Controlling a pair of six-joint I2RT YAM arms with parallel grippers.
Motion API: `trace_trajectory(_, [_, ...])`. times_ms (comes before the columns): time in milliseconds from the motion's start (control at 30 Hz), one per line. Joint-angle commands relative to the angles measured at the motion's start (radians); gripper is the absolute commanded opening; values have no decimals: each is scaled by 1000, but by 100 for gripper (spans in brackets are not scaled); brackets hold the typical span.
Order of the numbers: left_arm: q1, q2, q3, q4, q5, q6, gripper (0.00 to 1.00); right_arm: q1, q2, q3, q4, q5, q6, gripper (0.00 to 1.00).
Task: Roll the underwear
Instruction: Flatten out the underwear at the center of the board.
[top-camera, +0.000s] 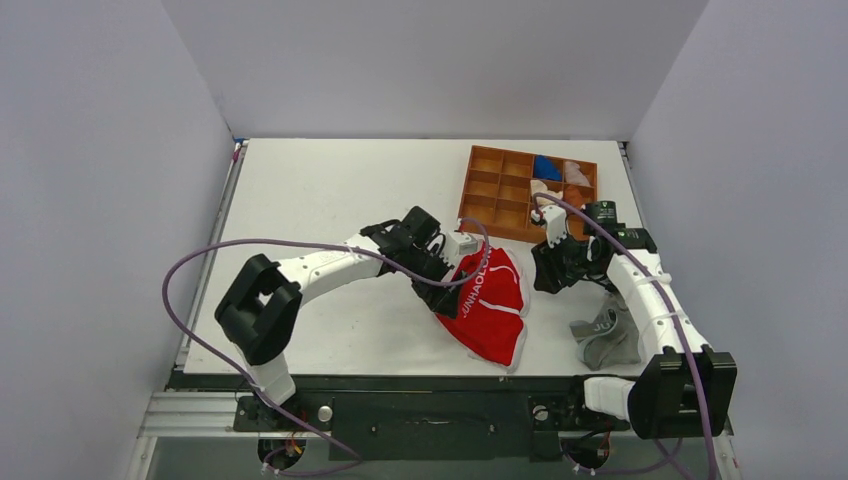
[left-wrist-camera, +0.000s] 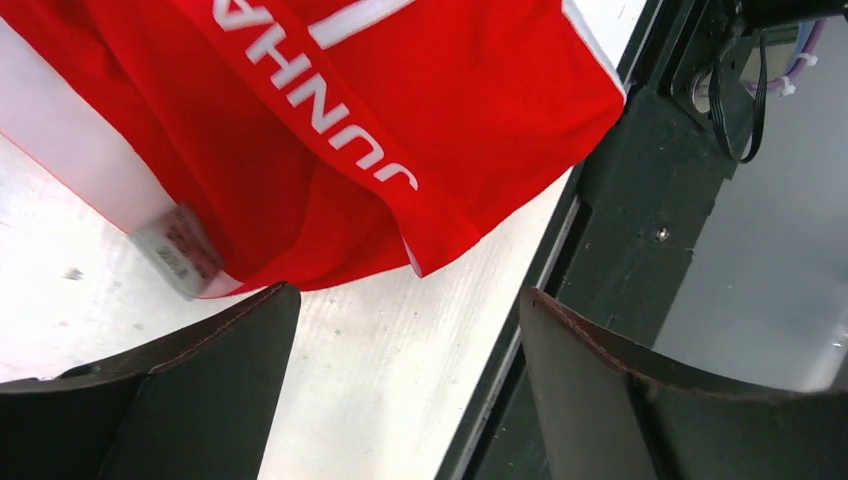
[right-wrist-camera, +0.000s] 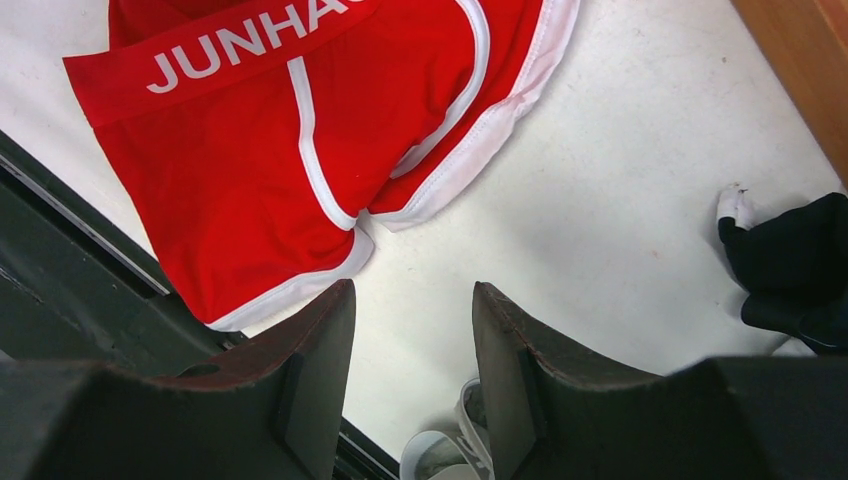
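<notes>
The red underwear lies flat near the table's front edge, its white-lettered waistband facing up. My left gripper hovers at the garment's left edge. In the left wrist view that gripper is open over bare table, the red fabric just beyond the tips and a label at its hem. My right gripper hangs to the right of the garment. In the right wrist view it is open with nothing between its fingers, close to the white-trimmed leg hem.
A wooden compartment tray with small rolled items stands at the back right. A grey garment lies at the right front beneath the right arm. A black garment lies right of the right gripper. The table's front edge runs close by.
</notes>
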Motion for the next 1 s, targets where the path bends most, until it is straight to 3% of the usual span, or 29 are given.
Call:
trace_trajectory(0, [-11, 56, 46, -77, 57, -118, 76, -11, -31, -32, 50, -38, 7, 43])
trace_trajectory(300, [-34, 147, 109, -78, 121, -178, 67, -13, -33, -43, 71, -49, 18, 43])
trace_trajectory(600, [-45, 258, 172, -65, 168, -240, 47, -15, -49, -47, 73, -53, 17, 43])
trace_trajectory(667, [-49, 271, 181, -72, 176, -240, 36, -15, -51, -47, 73, -53, 18, 42])
trace_trajectory(700, [-49, 274, 185, -77, 190, -235, 20, -16, -52, -47, 73, -54, 18, 43])
trace_trajectory(767, [-46, 260, 216, -106, 196, -217, 2, -15, -59, -47, 70, -57, 19, 43])
trace_trajectory(867, [-14, 202, 228, -102, 251, -213, 0, -15, -70, -40, 58, -69, 7, 43])
trace_trajectory(967, [65, 91, 220, 0, 317, -294, 0, -15, -67, -22, 35, -96, -15, 42])
